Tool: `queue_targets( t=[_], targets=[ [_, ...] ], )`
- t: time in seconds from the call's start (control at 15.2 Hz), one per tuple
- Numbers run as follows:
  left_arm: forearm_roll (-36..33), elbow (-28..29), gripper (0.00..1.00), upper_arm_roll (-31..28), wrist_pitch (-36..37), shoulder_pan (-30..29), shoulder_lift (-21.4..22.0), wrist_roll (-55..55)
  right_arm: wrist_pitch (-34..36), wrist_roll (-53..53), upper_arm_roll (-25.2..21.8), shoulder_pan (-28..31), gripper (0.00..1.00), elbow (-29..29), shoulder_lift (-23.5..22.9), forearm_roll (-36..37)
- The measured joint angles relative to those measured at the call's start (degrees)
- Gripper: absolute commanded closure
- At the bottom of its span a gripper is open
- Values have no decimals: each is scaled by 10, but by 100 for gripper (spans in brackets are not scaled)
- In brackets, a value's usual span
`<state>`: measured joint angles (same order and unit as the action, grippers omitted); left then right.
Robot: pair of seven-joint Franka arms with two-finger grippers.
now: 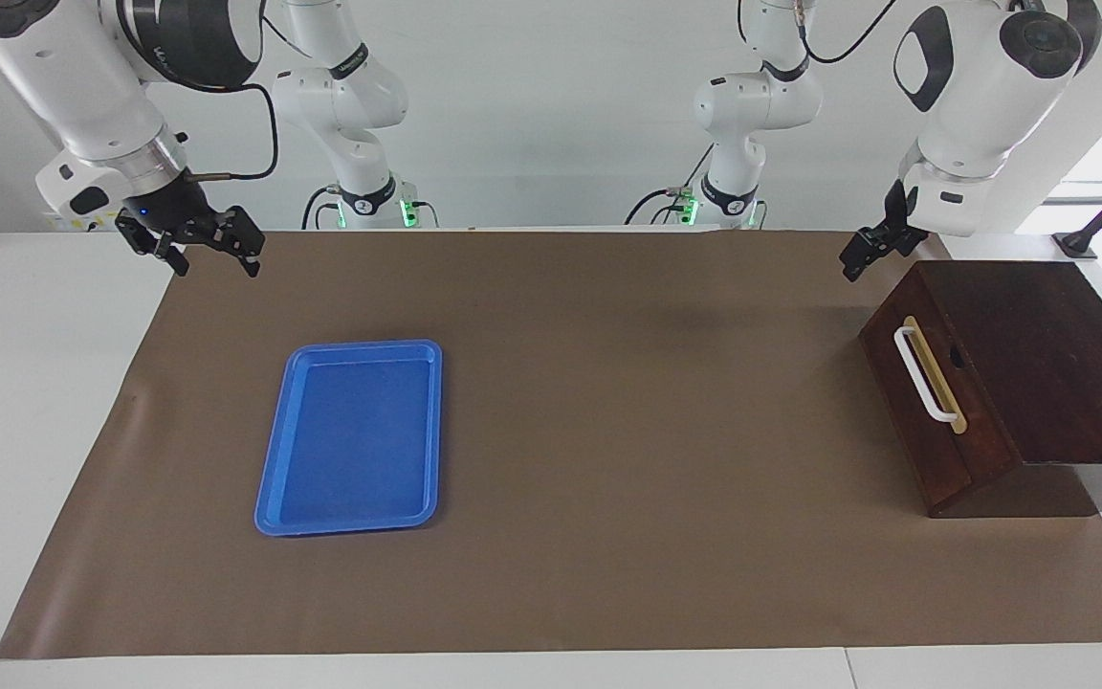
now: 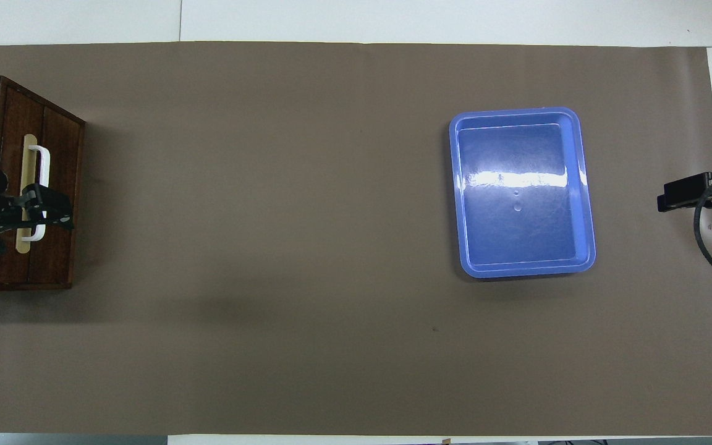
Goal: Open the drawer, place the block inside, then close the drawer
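- The drawer sits shut in its dark wooden cabinet at the left arm's end of the desk, white bar handle untouched.
- The left gripper hangs in the air above the cabinet's edge nearer the robots, its fingers spread open and holding nothing, well clear of the handle.
- The blue tray lies toward the right arm's end.
- The right gripper waits over its end of the desk, fingers open and empty.
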<state>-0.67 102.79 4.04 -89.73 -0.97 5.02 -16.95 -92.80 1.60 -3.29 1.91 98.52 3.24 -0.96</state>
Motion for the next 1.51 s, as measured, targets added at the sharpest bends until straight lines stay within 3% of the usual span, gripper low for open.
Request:
queue_targets(
  t=[0.13, 0.4, 1.51],
  targets=[
    [14, -34, 0, -9, 29, 0, -18, 79, 0, 0, 0, 0, 0, 0, 0, 0],
    [14, -107, 0, -7, 53, 1, -63, 127, 0, 0, 0, 0, 0, 0, 0, 0],
    [14, -115, 0, -3, 47, 7, -68, 141, 0, 0, 0, 0, 0, 0, 0, 7]
  ],
)
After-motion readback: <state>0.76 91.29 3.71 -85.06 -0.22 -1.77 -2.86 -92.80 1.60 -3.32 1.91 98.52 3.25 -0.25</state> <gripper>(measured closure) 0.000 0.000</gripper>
